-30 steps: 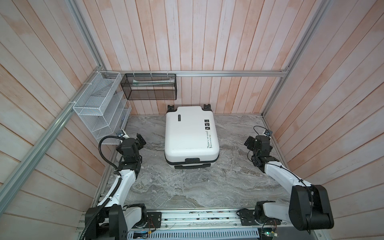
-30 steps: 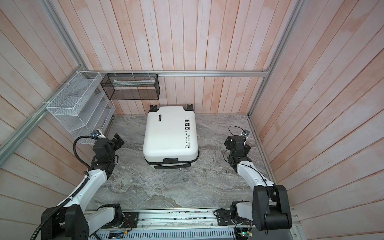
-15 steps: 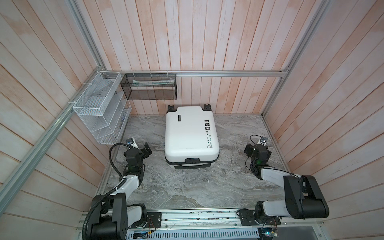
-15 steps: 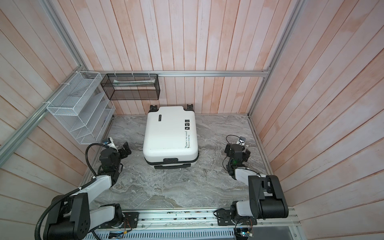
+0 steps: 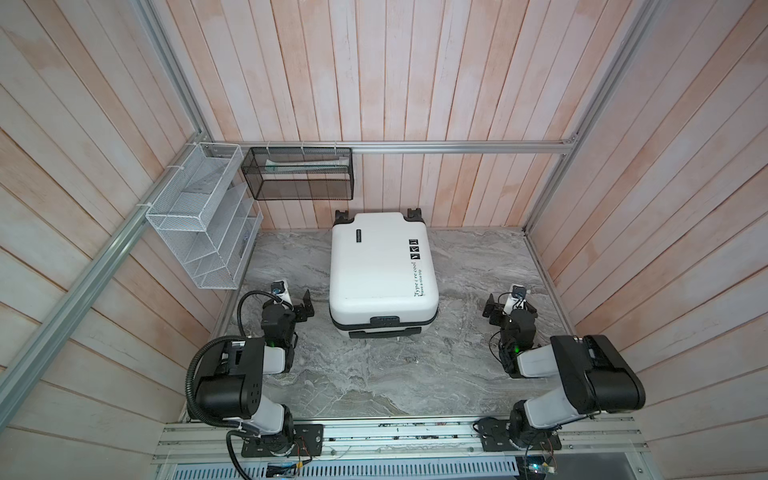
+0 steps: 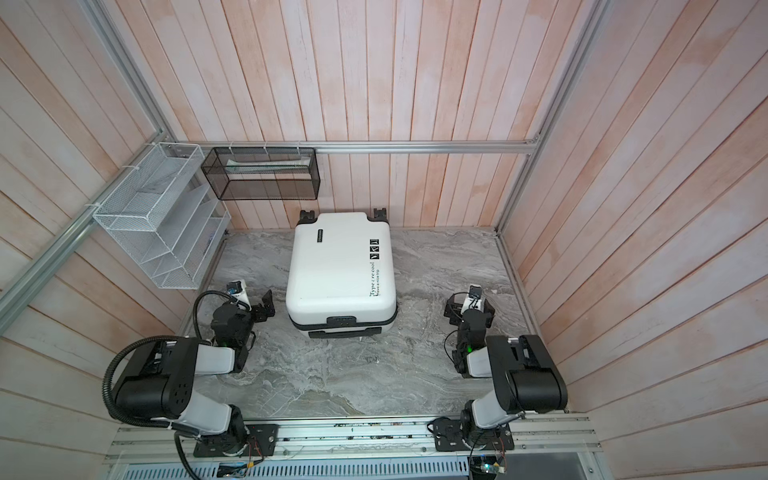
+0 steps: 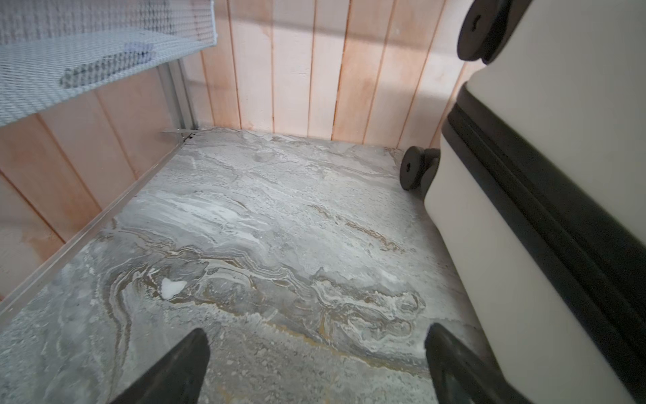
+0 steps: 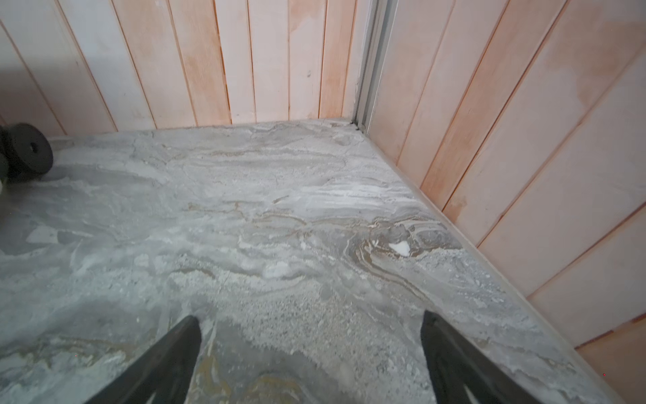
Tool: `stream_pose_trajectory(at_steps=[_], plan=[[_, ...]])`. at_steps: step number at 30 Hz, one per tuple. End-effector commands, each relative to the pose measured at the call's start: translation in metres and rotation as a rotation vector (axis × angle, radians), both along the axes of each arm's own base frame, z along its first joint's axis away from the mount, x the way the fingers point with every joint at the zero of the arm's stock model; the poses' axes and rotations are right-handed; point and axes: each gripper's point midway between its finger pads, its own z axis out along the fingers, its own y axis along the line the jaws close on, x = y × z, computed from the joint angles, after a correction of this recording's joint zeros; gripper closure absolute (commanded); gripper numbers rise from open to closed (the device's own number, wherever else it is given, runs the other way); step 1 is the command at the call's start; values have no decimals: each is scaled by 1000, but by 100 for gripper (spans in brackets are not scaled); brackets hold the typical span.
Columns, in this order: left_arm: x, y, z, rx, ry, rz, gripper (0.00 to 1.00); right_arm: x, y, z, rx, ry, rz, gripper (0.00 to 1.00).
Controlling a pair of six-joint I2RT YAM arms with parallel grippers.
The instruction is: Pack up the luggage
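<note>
luggage (image 5: 382,266): shut, flat on floor (image 5: 374,374) against back wall (image 5: 415,83) | left gripper (image 7: 316,341): fingers spread, empty, just beside luggage | right gripper (image 8: 311,321): fingers spread, empty, well apart | progress: contents hidden; judged finished or unstarted

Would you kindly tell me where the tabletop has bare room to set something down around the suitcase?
The widest bare patch of the table lies between the handle end of the luggage and the arm bases. A second lies between it and the right wall. Tighter: the strip below the white wire rack; the wheels crowd the back wall.
</note>
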Motion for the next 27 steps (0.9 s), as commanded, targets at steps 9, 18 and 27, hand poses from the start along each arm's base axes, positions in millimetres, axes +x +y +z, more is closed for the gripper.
stream_pose_trajectory(at_steps=[9, 18, 27], plan=[[8, -11, 19, 40, -76, -70, 0, 16, -2, 29, 41, -98, 59, 2], [5, -11, 21, 45, -87, -66, 0, 15, -1, 31, 38, -100, 63, 2], [5, -11, 20, 44, -83, -68, 0, 15, -1, 30, 38, -99, 64, 2]])
